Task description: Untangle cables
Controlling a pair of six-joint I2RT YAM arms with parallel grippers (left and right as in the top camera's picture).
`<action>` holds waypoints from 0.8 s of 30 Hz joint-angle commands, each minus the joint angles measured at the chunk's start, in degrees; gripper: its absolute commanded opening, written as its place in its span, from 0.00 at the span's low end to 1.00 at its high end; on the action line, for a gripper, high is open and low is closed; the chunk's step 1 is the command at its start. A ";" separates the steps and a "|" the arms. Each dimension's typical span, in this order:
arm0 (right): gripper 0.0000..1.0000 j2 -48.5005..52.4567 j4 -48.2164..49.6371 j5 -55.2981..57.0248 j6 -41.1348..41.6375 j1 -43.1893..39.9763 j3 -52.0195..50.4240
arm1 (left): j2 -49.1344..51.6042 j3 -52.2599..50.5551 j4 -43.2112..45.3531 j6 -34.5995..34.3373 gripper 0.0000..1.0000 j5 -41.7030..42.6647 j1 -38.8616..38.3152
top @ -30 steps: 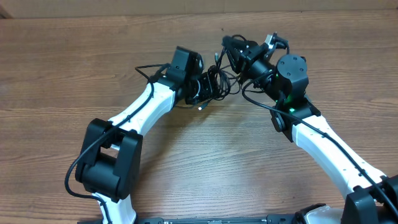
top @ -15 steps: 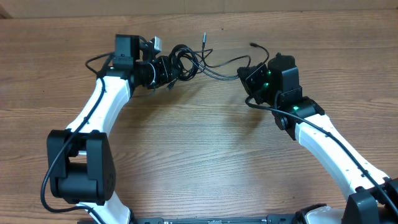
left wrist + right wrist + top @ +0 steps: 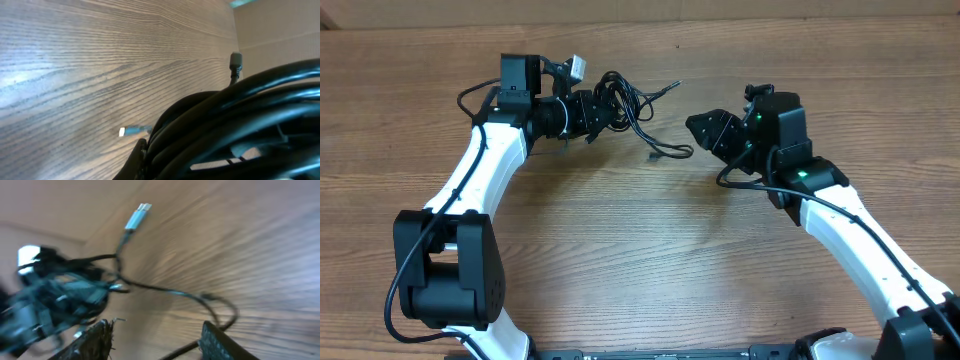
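Nearest to me, the bare wooden tabletop (image 3: 640,250) carries none of the cables (image 3: 618,98) laid out on their own, so I judge the job barely begun. Just past that, one loose cord (image 3: 665,152) hangs above the wood, curling toward 4 o'clock from the tangle and ending short of my right claw (image 3: 695,125). That claw sits at about 1 o'clock from the tabletop's middle. Its fingers (image 3: 215,340) are spread with nothing between them, though the right wrist view is blurred by motion. In that view the cord loops just ahead of the fingertips and a silver plug (image 3: 137,216) sticks out beyond it.

Farther out, at about 11 o'clock, my left claw (image 3: 588,108) is pinched on the knotted bundle (image 3: 612,100), which hangs off its tip toward 3 o'clock. The left wrist view is filled only at its lower right by thick black loops pressed against the lens, so I cannot count strands there. A small plug (image 3: 235,61) pokes up behind them.

What looks done: one tail is teased partly out. What is left: that cord remains joined to the knot, the loops are wound together, and no cable lies separate. I judge my right claw needs a grip on the loose tail next.
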 commanded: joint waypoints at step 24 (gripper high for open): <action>0.49 -1.44 11.30 10.14 28.33 10.71 1.03 | -1.66 0.04 2.58 11.85 0.04 7.41 -1.11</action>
